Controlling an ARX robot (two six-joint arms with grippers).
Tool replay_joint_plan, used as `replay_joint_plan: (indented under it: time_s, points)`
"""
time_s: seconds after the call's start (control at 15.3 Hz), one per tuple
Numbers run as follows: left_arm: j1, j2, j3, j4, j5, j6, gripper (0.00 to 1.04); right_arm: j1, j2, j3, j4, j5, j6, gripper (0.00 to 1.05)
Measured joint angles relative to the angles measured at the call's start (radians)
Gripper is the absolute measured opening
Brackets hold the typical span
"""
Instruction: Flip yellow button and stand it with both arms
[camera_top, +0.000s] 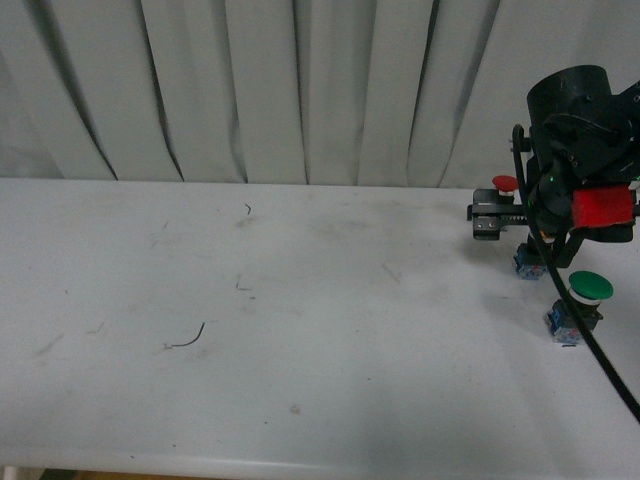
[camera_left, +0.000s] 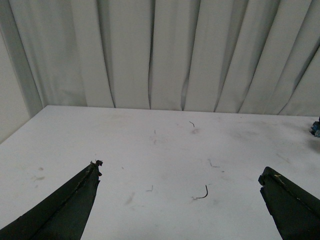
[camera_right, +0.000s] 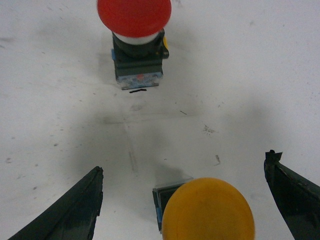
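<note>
Hovering over the far-right end of the desk (camera_top: 250, 350), the right tool (camera_right: 182, 200) is sitting with its fingers (camera_right: 65, 210) spread wide and gripping nothing; the yellow button (camera_right: 207, 210) is lying in the gap between them, cap toward the wrist camera, dark body (camera_right: 162, 200) peeking out at about 9 o'clock of the cap. Whether it is tipped or upright, I cannot tell from this angle. That wide opening is making sense as a straddle: jaws either side of the cap before closing. The red-capped switch (camera_right: 135, 35) is standing beyond it at roughly 12 o'clock, apart from the yellow one, so it is not crowding the grasp. In the front view the right arm (camera_top: 580, 140) is blocking the yellow button almost entirely; the green-capped switch (camera_top: 585, 295) is sitting at about 6 o'clock of the arm, nearer the robot, clear of the tool. The left tool (camera_left: 180, 200) is hanging high and pointing nearly sideways across the bare desk, fingers (camera_left: 65, 210) also wide apart and empty, well away from all three switches. My read: it is waiting to take the second hold for the flip. Risk I am seeing: the domed cap slipping out as the jaws close.
</note>
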Motion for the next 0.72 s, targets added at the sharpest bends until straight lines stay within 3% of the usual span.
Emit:
replay_joint_plan:
  time_s: [0.46, 0.65, 0.72]
  points:
    - [0.0, 0.0, 0.0, 0.0, 0.0, 0.0, 0.98, -0.091, -0.539, -0.481, 0.317, -0.211, -0.026, 0.98]
    - [0.0, 0.0, 0.0, 0.0, 0.0, 0.0, 0.98, -0.05, -0.893, -0.769, 0.459, -0.337, -0.035, 0.96]
    - [0.0, 0.0, 0.0, 0.0, 0.0, 0.0, 0.98, -0.01, -1.043, -0.902, 0.603, -0.244, -0.086, 0.84]
